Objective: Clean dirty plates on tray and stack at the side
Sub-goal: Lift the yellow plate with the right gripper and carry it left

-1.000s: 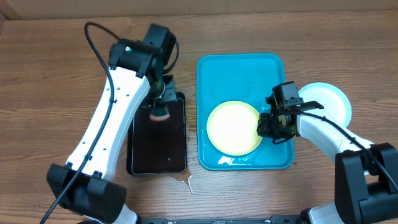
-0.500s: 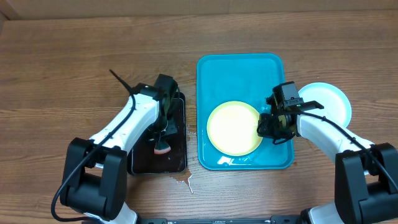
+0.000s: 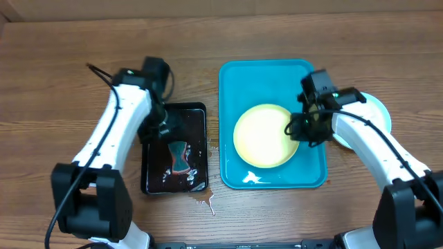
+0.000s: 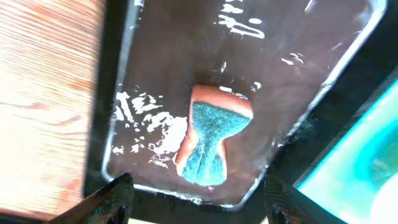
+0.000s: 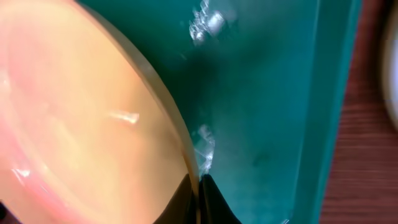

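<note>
**Pinching a flipped plate [image 3: 263,138] above the tray [image 3: 270,76]**

Lying just left of the tray and filling that side: a black tray [image 3: 195,124], wet inside, carrying a sponge [image 3: 178,158] flat near its middle. Hanging over the black tray, with fingers [image 4: 118,196] spread wide and touching nothing: the left gripper [image 3: 166,130]. Showing in its wrist view: the sponge, ahead of and between those fingers. Pooling on the table [image 3: 41,104] off the tray's near left corner: a small puddle [image 3: 205,202]. Resting on the table just right of the tray, white face up, partly hiding under the right arm: a second plate [image 3: 377,111] with a pale blue rim. Glinting on the tray floor by the near lip and just right of the plate: water drops [image 3: 252,178].

Held up above the tray, over its near half, pale yellow underside facing up: the plate. Hanging over the tray's right side and clamping that plate's right rim: the right gripper [image 3: 302,130], fingertips pressing together on the thin edge. Lifted off the tray floor: the rim.
</note>
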Motion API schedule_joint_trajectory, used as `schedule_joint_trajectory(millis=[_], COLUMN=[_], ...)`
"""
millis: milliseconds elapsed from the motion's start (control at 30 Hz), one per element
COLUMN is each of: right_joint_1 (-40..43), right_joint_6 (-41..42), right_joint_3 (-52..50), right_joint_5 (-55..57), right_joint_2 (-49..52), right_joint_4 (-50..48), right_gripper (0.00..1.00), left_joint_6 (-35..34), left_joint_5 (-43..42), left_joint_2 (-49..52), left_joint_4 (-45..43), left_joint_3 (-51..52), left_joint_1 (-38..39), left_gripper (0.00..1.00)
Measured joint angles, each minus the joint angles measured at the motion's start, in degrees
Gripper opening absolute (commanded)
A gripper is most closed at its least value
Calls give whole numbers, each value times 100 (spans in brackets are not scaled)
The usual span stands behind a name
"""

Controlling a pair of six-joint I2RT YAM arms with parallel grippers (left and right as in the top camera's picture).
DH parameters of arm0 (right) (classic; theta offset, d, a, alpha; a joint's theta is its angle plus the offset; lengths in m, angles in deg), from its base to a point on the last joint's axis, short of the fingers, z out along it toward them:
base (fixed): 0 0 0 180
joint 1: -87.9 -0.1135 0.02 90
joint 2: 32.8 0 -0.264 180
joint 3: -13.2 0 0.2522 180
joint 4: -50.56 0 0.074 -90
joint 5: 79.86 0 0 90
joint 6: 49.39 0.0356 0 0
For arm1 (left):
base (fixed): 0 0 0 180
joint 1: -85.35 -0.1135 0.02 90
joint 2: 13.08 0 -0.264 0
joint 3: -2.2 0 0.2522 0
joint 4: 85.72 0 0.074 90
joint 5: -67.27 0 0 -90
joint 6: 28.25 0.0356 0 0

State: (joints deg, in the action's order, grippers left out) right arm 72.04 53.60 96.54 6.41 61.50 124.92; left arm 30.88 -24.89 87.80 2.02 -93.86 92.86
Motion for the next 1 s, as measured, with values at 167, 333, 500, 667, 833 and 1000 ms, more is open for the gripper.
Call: schedule_joint_trajectory(millis=[167,333,500,667,833,1000], right_joint_1=[-914,-1904,-2909,-3569,-3941,-4374], right_joint_6=[-105,-210,-260,-273,-278,-278], right_joint_3=[931,1189,1191,1191,1191,1191], right_joint_5=[597,1298,2280,3136,3971,4706], right_joint_2=[-68,-83,-81,24,168,173], right_joint_4=[37,-516,-1051,-1318,-1467,-1561], right_gripper=[4,4,4,4,4,4], left_joint_6=[131,146,146,146,146,146], left_joint_5=[-42,-44,-39,87,254,308], left_joint_2=[-304,-704,-1045,-1054,-1051,-1051], left_joint_4=[511,791,911,1150,1158,1158], left_joint_3=[-1025,-1886,-2094,-2098,-2096,-2098], left_joint_1=[-544,-1102,-1517,-1565,-1565,-1565], left_gripper=[100,100,100,100,100,100])
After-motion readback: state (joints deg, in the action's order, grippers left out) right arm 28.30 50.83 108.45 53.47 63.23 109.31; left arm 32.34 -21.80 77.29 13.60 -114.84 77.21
